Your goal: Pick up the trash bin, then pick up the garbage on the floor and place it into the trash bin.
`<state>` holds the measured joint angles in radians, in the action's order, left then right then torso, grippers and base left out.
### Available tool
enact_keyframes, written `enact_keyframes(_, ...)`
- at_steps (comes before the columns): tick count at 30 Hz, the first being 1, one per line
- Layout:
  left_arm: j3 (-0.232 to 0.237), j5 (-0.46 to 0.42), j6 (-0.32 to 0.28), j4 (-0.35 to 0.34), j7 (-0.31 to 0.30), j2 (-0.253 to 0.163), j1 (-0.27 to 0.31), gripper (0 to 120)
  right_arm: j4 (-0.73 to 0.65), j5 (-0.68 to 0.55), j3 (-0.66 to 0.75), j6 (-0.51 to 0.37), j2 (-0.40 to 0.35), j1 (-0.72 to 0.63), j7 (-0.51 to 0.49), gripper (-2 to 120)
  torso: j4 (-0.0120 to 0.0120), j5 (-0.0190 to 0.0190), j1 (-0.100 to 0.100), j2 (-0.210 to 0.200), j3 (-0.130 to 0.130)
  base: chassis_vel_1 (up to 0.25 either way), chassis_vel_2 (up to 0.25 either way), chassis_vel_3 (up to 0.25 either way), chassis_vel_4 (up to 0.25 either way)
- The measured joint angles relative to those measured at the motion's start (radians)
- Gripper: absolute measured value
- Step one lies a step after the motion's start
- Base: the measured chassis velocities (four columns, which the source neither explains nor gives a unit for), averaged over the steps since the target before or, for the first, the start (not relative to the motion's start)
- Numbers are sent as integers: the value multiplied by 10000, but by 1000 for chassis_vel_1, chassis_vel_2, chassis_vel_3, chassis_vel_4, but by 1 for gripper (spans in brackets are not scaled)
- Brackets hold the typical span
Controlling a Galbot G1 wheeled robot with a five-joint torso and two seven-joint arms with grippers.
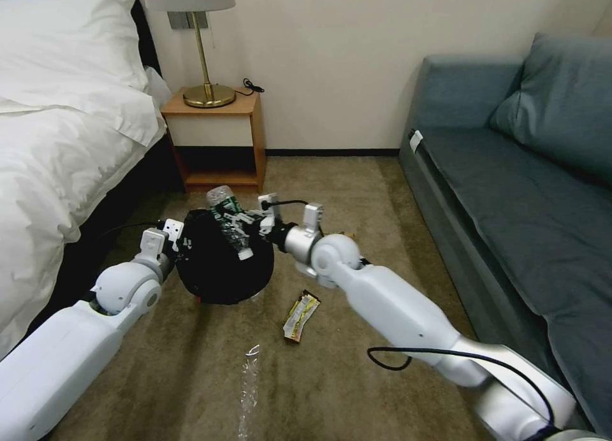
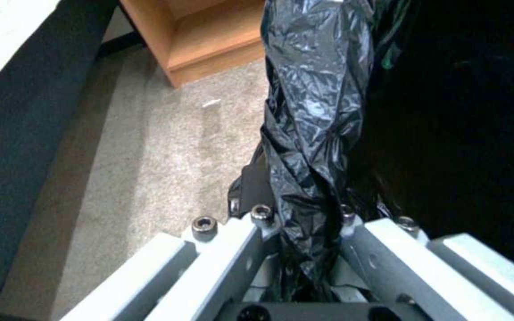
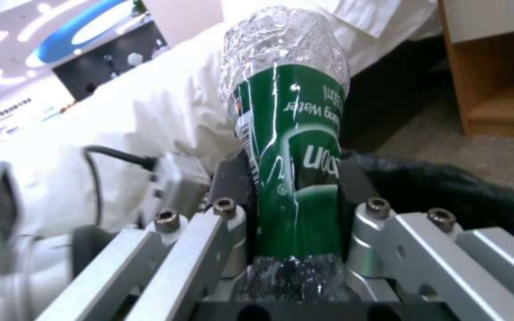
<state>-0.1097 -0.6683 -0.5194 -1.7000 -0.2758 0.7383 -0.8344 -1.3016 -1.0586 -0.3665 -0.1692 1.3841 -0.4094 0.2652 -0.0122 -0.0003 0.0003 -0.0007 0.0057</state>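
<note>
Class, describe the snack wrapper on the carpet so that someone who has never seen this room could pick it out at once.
Start at the grey-blue sofa on the room's right and look at the carpet beside it. Under the robot's right arm, just right of the black-lined trash bin, lies a flat yellow-green snack wrapper. Unlike the clear plastic scrap nearer the robot, it is opaque, printed and dark-edged.

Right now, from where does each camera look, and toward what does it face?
Head: high, facing down at carpet; both arms, trash bin, yellow wrapper.
Left wrist: behind left gripper, clamped on the bin's black liner.
Right wrist: behind right gripper, clamped on the bottle.
Shared: the nightstand shows in all three.
</note>
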Motion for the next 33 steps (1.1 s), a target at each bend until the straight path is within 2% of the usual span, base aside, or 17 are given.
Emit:
enact_keyframes(4, -430, 33, 11, 240, -109, 26, -260, 1, 661, 276, -26, 423, 421, -144, -17, 20, 2, 0, 0, 0, 0, 0, 0, 0, 0)
enact_keyframes(5, -531, 42, 22, 273, -108, 15, -316, 1, 751, 292, -46, 499, 498, -186, -41, 26, 3, 0, 0, 0, -1, 0, 0, 0, 0)
enact_keyframes(7, -606, 41, 34, 285, -98, -13, -356, 1, 842, 297, -74, 589, 570, -204, -54, 30, 3, 1, 0, 0, -1, 0, 0, 0, 0)
enact_keyframes(9, -686, 0, 60, 300, -86, -35, -400, 1, 1004, 300, -90, 685, 712, -201, -60, 42, 0, 2, -1, 0, -1, 0, 0, 0, 0)
enact_keyframes(14, -719, -225, 62, 338, -93, 47, -394, 1, 1161, 297, -47, 785, 894, -196, -37, 53, 2, 1, 0, 0, -1, 0, 0, 0, 0)
enact_keyframes(15, -702, -329, 63, 384, -113, 118, -343, 1, 1178, 293, -40, 845, 941, -202, -4, 63, 1, 1, 0, 0, -1, 0, 0, 0, 0)
enact_keyframes(19, -654, -434, 62, 428, -156, 195, -268, 1, 1178, 301, -30, 924, 981, -232, 73, 70, 0, 2, 0, 0, -1, 0, 0, 0, 0)
enact_keyframes(20, -608, -495, 62, 441, -199, 223, -221, 1, 1179, 302, -28, 986, 1004, -256, 96, 76, 0, 1, -1, 0, -1, 0, 0, 0, 0)
enact_keyframes(21, -608, -495, 62, 441, -199, 223, -221, 1, 1179, 302, -28, 986, 1004, -256, 96, 76, 0, 1, -1, 0, -1, 0, 0, 0, 0)
enact_keyframes(22, -550, -540, 63, 454, -243, 236, -167, 1, 1185, 302, -26, 1053, 1029, -285, 114, 83, -1, 2, 0, 0, -1, 0, 0, 0, 0)
enact_keyframes(24, -534, -547, 62, 458, -253, 236, -151, 1, 1187, 302, -25, 1071, 1033, -294, 118, 85, 0, 2, 0, 0, -1, 0, 0, 0, 0)
enact_keyframes(25, -498, -557, 62, 466, -271, 236, -115, 1, 1188, 303, -19, 1106, 1035, -310, 140, 94, 0, 3, 0, 0, -1, 0, 0, 0, 0)
enact_keyframes(26, -482, -559, 63, 469, -276, 232, -95, 1, 1187, 303, -12, 1118, 1034, -321, 156, 96, 0, 3, 0, 0, -1, 0, 0, 0, 0)
enact_keyframes(30, -446, -568, 63, 471, -282, 211, -24, 1, 1084, 309, 31, 1133, 964, -384, 194, 100, 0, 3, 0, 0, -1, 0, 0, 0, 0)
enact_keyframes(32, -495, -530, 62, 523, -293, 162, -7, 1, 396, 229, 33, 907, 403, -470, 119, 100, 1, 4, -1, 0, -1, 0, 0, 0, 0)
enact_keyframes(33, -495, -530, 62, 523, -293, 162, -7, 1, 396, 229, 33, 907, 403, -470, 119, 100, 1, 4, -1, 0, -1, 0, 0, 0, 0)
